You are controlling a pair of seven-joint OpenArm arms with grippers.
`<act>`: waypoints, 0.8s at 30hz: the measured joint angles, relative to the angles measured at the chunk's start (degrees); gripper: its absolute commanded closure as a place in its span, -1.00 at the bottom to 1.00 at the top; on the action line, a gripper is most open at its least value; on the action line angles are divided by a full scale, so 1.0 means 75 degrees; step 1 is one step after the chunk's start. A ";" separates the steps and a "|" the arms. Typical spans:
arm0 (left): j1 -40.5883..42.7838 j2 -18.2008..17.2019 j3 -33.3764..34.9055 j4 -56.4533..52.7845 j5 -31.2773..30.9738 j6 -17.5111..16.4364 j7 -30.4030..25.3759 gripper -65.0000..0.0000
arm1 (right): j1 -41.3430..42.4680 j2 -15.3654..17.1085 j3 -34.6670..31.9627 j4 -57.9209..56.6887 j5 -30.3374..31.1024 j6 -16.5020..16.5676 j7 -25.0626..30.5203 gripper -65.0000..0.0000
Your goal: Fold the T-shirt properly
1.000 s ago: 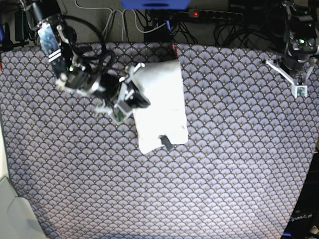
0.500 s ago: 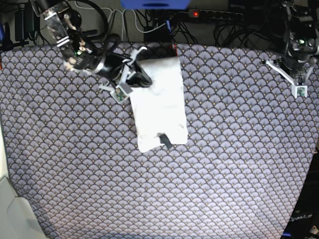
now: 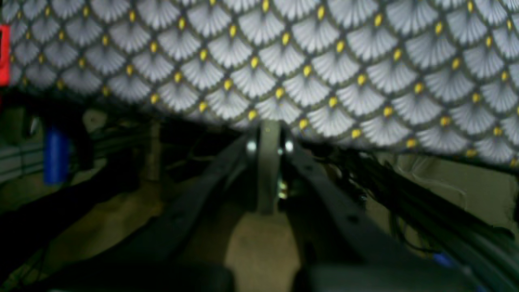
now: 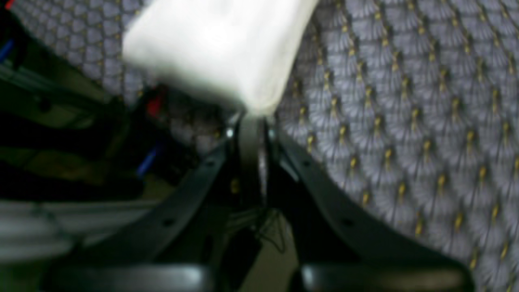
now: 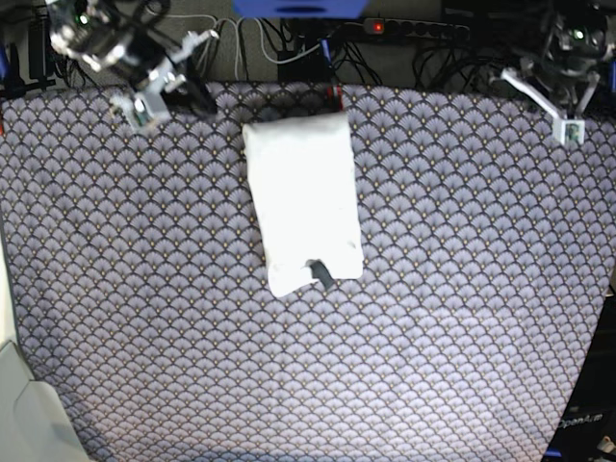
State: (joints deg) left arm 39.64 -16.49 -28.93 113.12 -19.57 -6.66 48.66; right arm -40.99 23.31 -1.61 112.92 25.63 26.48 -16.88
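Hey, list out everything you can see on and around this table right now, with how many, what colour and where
T-shirt: one, white, folded into a narrow rectangle, lying flat at the far middle of the table; a small dark mark shows near its front edge.
Tablecloth: one, grey-lilac fan pattern with yellow dots, covering the whole table.
Power strip: one, black with a red lit switch, behind the table's far edge, among dark cables.
Blue object: one, at the top edge behind the table; what it is cannot be told.
Right gripper: one, black and white, at the far corner on the base view's left, apart from the shirt, shut.
Left gripper: one, at the far corner on the base view's right, shut.
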 measured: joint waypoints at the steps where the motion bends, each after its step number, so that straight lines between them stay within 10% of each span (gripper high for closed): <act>1: 0.0163 -0.0015 0.0023 -0.0017 0.0003 0.0003 -0.0111 0.99 | -0.0356 0.0006 0.0099 -0.0006 -0.0003 -0.0006 0.0210 0.97; 10: 0.0586 0.0058 0.2381 -0.1620 0.1137 0.0131 -0.1533 0.99 | -0.1510 -0.0047 0.0335 -0.2363 -0.0029 0.0032 0.1510 0.97; 24: -0.1935 0.1037 0.3940 -0.9716 0.1617 0.0073 -0.5916 0.99 | 0.2180 -0.1072 -0.0723 -1.1742 -0.2189 0.0000 0.5412 0.97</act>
State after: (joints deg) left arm 25.12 -8.71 0.62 40.25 -7.44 -6.11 4.29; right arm -24.64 15.27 -7.03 24.86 9.21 26.48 23.70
